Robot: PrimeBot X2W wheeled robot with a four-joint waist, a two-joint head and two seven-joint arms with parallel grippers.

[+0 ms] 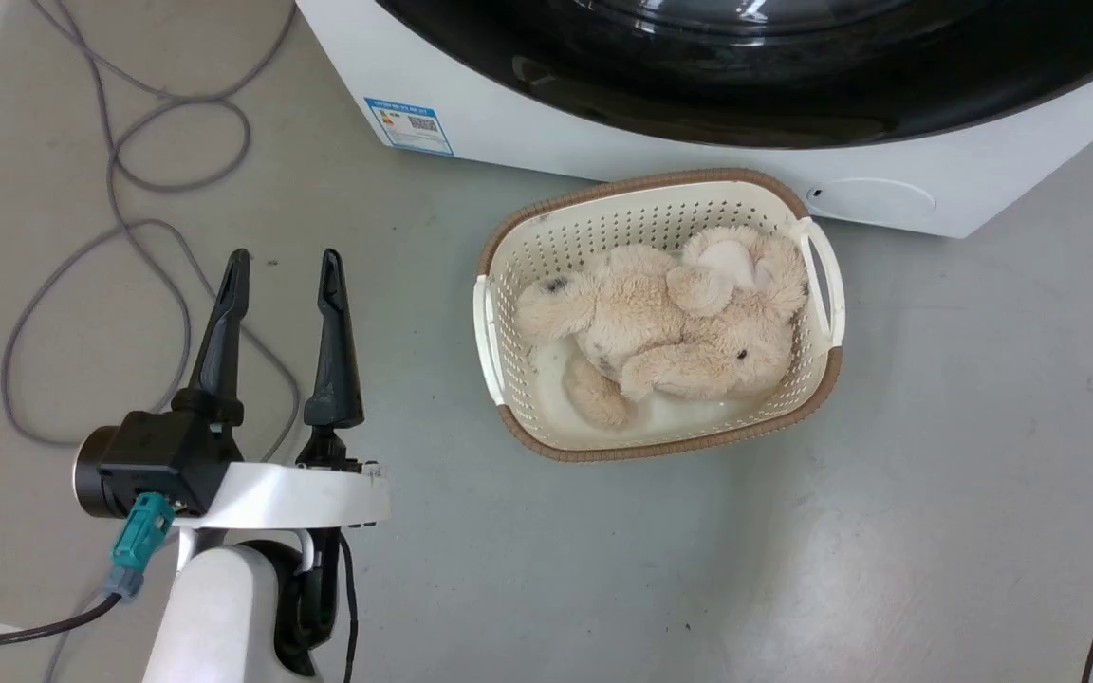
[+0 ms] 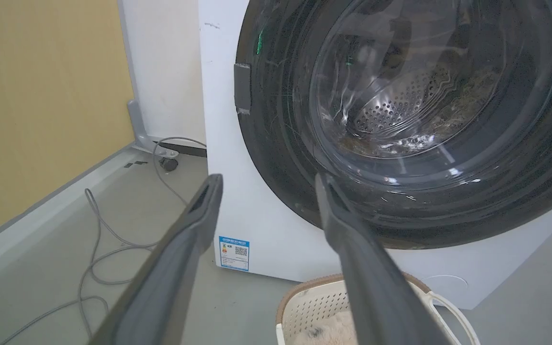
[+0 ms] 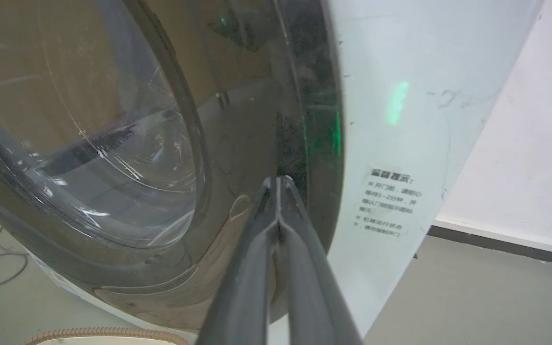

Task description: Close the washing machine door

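The washing machine (image 1: 603,142) is a white box at the top of the head view. Its door (image 1: 746,85), a glossy black disc with a clear glass bowl, lies flat against the machine's front (image 2: 218,143); the steel drum shows through the glass (image 2: 400,100). My left gripper (image 1: 284,261) hangs open and empty over the floor, left of the machine, fingers (image 2: 189,225) aimed at the door's lower left edge. My right gripper (image 3: 278,181) is shut with nothing in it, tips close against the door's (image 3: 257,120) black rim near the white front (image 3: 391,143); contact cannot be told.
A cream basket (image 1: 509,247) holding a beige plush toy (image 1: 670,323) stands on the grey floor right before the machine. Grey cables (image 1: 129,190) loop over the floor at the left. A blue label (image 2: 234,252) sits on the machine's lower left corner. A yellow wall (image 2: 41,96) stands further left.
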